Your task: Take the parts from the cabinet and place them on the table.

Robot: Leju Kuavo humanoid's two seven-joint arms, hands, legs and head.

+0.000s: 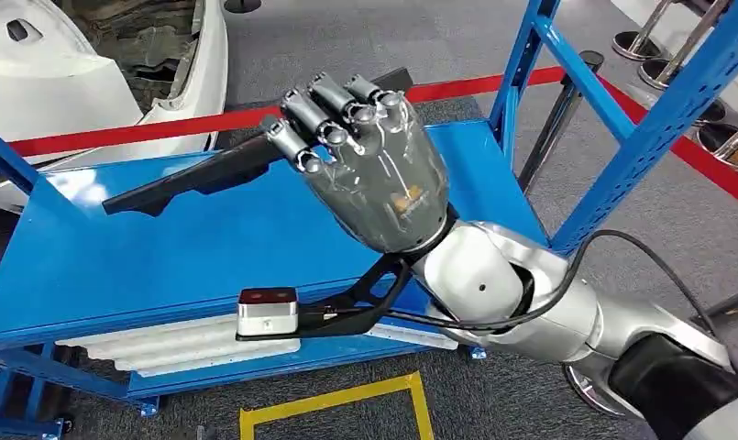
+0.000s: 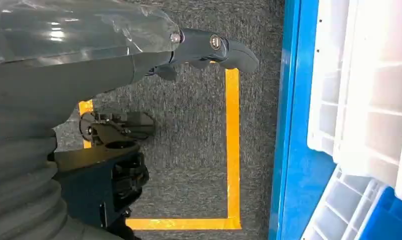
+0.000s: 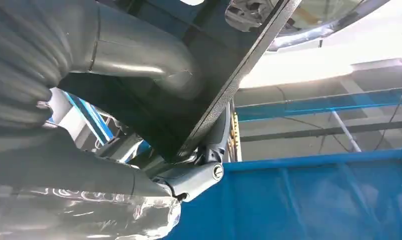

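Gripping a long black part (image 1: 200, 174), the right hand (image 1: 369, 165) hovers above the blue table (image 1: 163, 257).

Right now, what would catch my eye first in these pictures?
The robot's big grey right hand at centre, gripping a long black part above the blue shelf. Behind the shelf runs a red barrier tape, and yellow floor tape marks the carpet below.

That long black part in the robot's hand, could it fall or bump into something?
It might. The right hand holds the long black part near one end, so the long free end could tip or twist out of the fingers. It also hangs just above the blue shelf, close to the blue uprights, so a swing could knock them.
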